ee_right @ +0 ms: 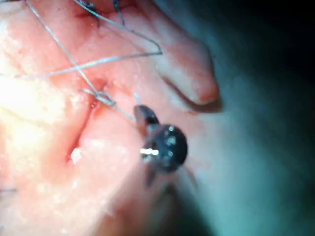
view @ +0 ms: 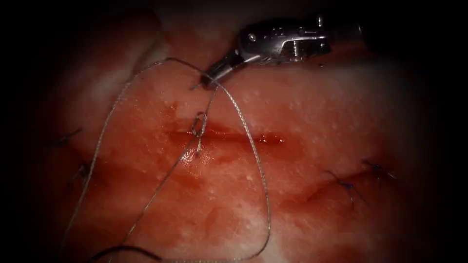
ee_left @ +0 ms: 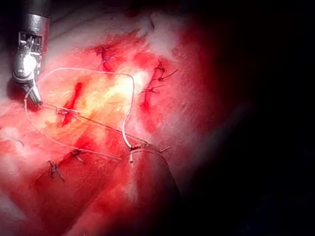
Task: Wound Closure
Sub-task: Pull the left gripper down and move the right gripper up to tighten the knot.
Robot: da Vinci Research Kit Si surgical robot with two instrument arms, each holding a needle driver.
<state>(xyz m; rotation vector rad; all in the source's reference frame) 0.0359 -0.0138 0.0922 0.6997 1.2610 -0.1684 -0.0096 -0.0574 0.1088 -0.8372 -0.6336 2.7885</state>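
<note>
Thread (view: 253, 146) in right tool (view: 210, 78) jaws

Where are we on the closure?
Done: one loose knot sits at the cut's left end; older stitched cuts lie nearby. In hand: the right tool is shut on the thread above the knot. Left: the cut right of the knot lies open, red fluid along it.

We note that the thread (view: 253, 146) runs off the lower edge of the endoscope view, so its far ends cannot be traced. The right arm's tool (view: 210, 79) has its shaft lost in the dark upper right corner. In the right wrist view that tool's wrist (ee_right: 165, 147) is blurred. The old stitches (view: 348, 186) are too small to count knots.
</note>
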